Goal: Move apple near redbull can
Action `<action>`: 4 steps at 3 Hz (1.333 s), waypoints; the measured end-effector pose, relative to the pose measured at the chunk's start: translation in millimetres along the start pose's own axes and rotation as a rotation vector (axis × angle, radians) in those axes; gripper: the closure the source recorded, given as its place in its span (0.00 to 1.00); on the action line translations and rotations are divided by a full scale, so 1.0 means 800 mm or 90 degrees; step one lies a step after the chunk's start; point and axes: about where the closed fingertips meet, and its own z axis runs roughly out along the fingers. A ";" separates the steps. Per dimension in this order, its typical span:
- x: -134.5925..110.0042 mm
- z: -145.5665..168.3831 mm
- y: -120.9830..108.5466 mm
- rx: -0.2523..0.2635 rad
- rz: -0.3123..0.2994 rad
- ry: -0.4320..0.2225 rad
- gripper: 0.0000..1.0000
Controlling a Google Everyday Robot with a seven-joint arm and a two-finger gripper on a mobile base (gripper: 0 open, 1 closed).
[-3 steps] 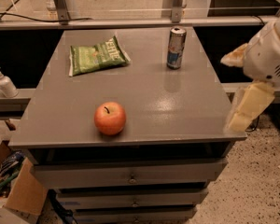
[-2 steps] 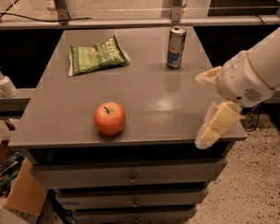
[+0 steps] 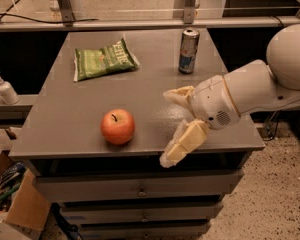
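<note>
Fingers (image 3: pixel 187 139) spread wide, gripping nothing. Belong to the gripper (image 3: pixel 168 126), now hanging over the front right part of the worktop (image 3: pixel 80 104), just right of the apple (image 3: pixel 117 126) and not touching it. Sits clearly further left than a second ago, when hovering off the right edge; narrows the gap to the fruit from one picture to the next. Turns the open side leftward, one finger over the surface, the other overlapping the front edge in this view.

Leaves the apple unmoved near the front edge, stem up, well apart from the redbull can (image 3: pixel 188 51), upright toward the back right. Leaves the can and the green chip bag (image 3: pixel 104 59) at the back left unmoved too.

Reads as an approach to the grasp, not yet a grasp: nothing lifted, nothing carried. Calls next, probably, for a little more travel left to straddle the fruit before closing. Risks setting a round, glossy thing rolling if contact comes from one side only.
</note>
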 end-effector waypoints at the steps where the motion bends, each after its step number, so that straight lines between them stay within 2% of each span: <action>1: -0.012 0.004 0.004 -0.007 -0.001 -0.016 0.00; 2: -0.013 0.004 0.005 -0.008 -0.003 -0.020 0.00; 4: -0.023 0.053 0.003 -0.008 -0.012 -0.083 0.00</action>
